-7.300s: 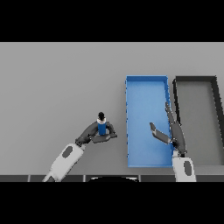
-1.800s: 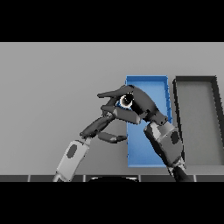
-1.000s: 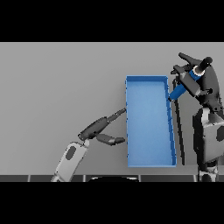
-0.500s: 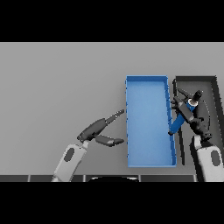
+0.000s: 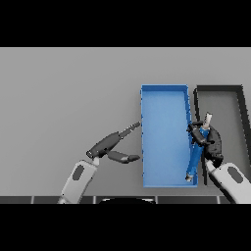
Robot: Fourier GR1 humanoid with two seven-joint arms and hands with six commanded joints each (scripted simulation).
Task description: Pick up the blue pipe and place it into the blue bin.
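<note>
Blue pipe [image 5: 196, 153] hangs slanted above the right wall of the blue bin [image 5: 164, 139], its lower end down near the bin's front right corner and its pale upper tip poking above the rim toward the black bin [image 5: 230, 105] beside it. The right hand [image 5: 210, 142] has its fingers [image 5: 195, 131] curled round the pipe's upper part, gripping from the outer side, which seems the reason the pipe hangs above the wall rather than lying flat on the bin floor. Judging by this, the placing is nearly done: the hand need only carry the pipe further left, over the blue bin, and let go so the pipe drops inside. A risk is that the pipe tips over the rim. The left hand [image 5: 109, 145] rests over the desk [image 5: 68, 98] left of the bin, fingers straight and thumb apart, holding nothing.
</note>
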